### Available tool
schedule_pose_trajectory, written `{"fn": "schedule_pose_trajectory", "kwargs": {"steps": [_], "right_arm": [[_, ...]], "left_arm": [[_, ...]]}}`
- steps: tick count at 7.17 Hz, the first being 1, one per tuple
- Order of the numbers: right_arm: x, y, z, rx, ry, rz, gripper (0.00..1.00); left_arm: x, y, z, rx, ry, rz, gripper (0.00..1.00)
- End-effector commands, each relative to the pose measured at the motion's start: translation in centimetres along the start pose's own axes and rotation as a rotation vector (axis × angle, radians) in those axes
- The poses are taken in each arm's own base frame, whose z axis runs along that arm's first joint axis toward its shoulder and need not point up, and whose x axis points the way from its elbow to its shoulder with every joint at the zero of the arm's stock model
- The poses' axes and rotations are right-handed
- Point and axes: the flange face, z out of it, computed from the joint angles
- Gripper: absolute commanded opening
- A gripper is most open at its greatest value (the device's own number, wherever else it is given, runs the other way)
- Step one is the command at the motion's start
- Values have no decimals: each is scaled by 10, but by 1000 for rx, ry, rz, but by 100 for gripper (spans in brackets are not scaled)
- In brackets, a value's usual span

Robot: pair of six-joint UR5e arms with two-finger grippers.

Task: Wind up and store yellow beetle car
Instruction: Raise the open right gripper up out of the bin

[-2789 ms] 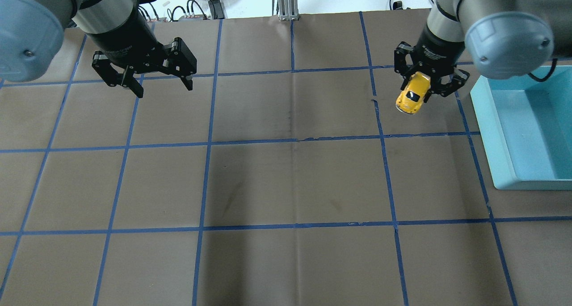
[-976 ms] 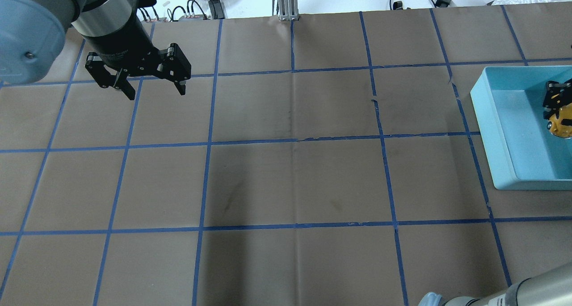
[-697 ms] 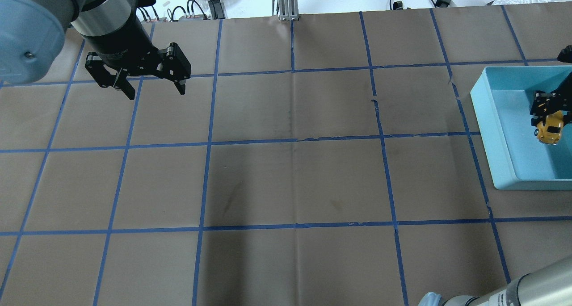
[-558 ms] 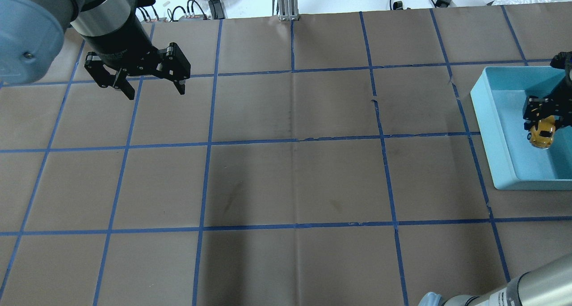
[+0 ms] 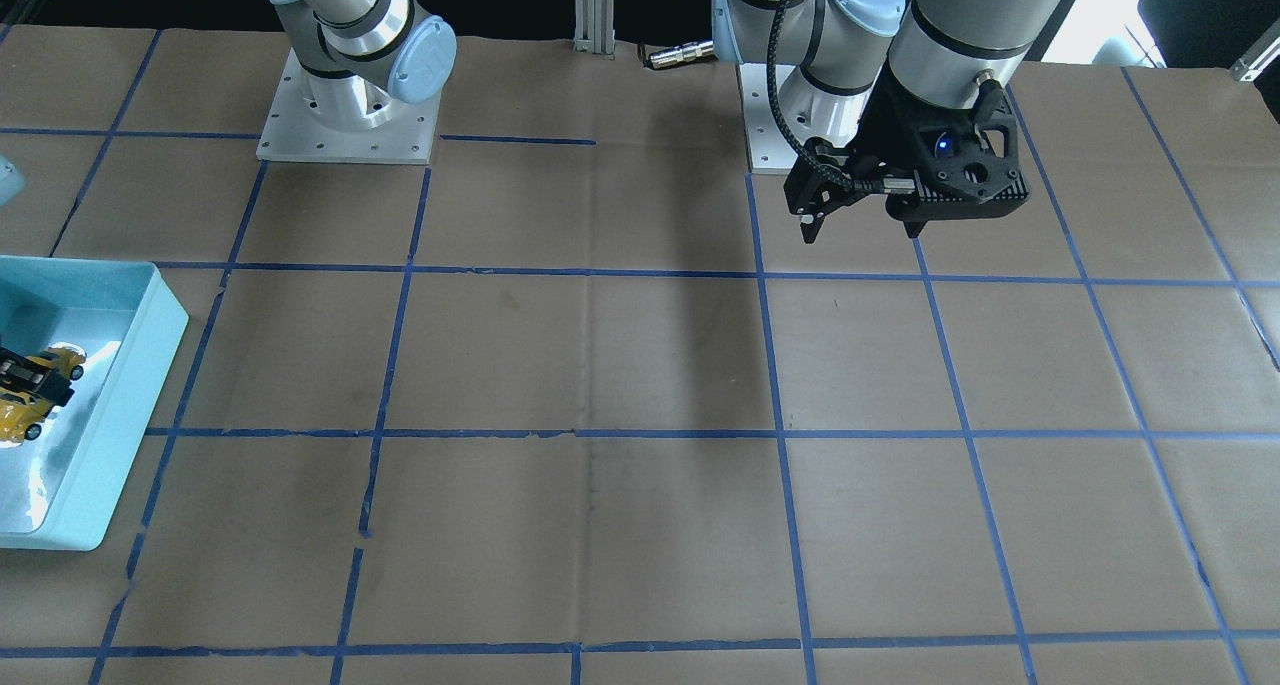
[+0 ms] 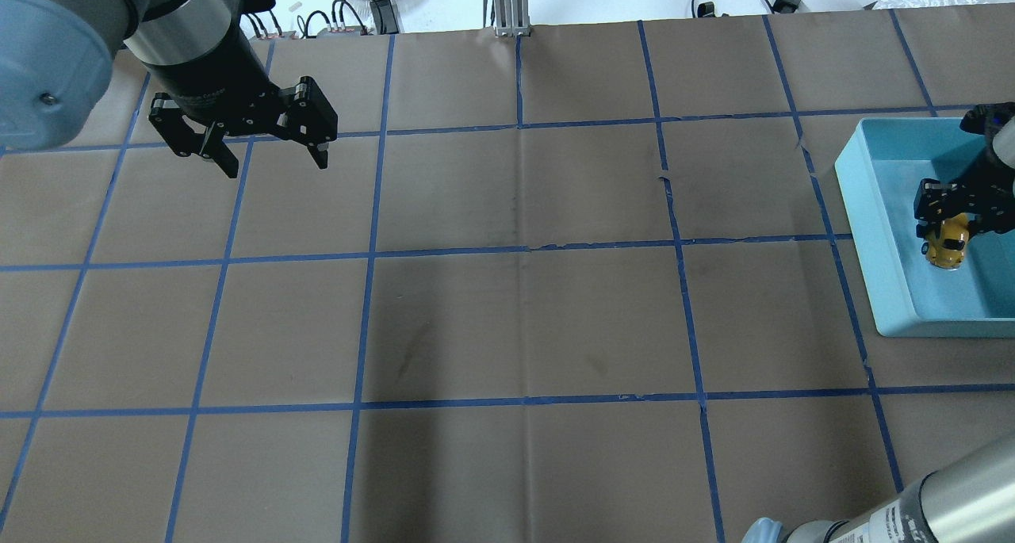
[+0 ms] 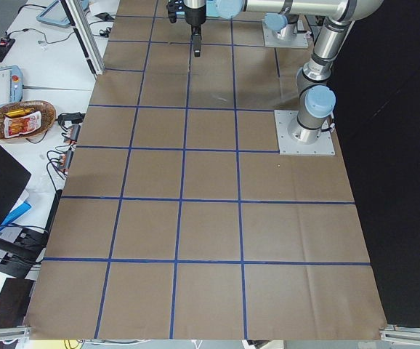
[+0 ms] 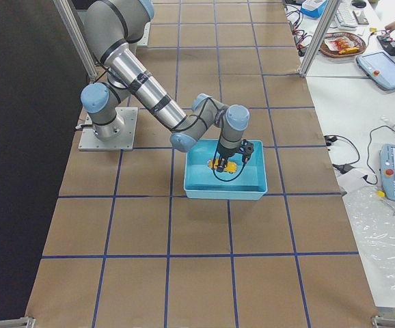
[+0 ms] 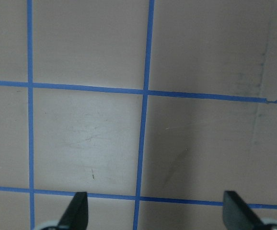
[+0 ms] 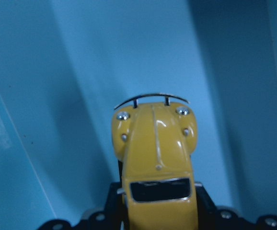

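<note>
Inside blue bin (image 6: 872,242), glossy yellow beetle car (image 6: 947,243), chrome-bumpered, between right fingers (image 6: 929,208); left fingers (image 6: 224,154) apart

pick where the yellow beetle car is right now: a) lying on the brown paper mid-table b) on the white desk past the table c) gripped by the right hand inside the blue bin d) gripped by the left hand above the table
c: the yellow beetle car is clamped in the right hand within the walls of the blue bin, while the left hand is open and empty.
</note>
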Motion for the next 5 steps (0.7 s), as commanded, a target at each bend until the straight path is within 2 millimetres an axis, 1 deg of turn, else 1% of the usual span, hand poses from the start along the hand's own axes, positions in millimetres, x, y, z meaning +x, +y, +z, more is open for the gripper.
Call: {"fn": "schedule_pose_trajectory", "kwargs": {"steps": [1,2,3,4,5], "right_arm": [[0,-3,8,0,1,0,0],[1,-4,6,1,8,-1,7],[2,-5,5,9,12,-2,30],[3,-8,2,46,18,1,72],[3,-10,0,60,22,4,99]], "left_arm": [[0,0,0,1,0,0,100],[0,0,-1,2,-1,0,100],[-2,-1,-1,5,-1,-2,100],[1,-2,1,5,0,8,100],[2,-2,1,7,-1,35,100]]}}
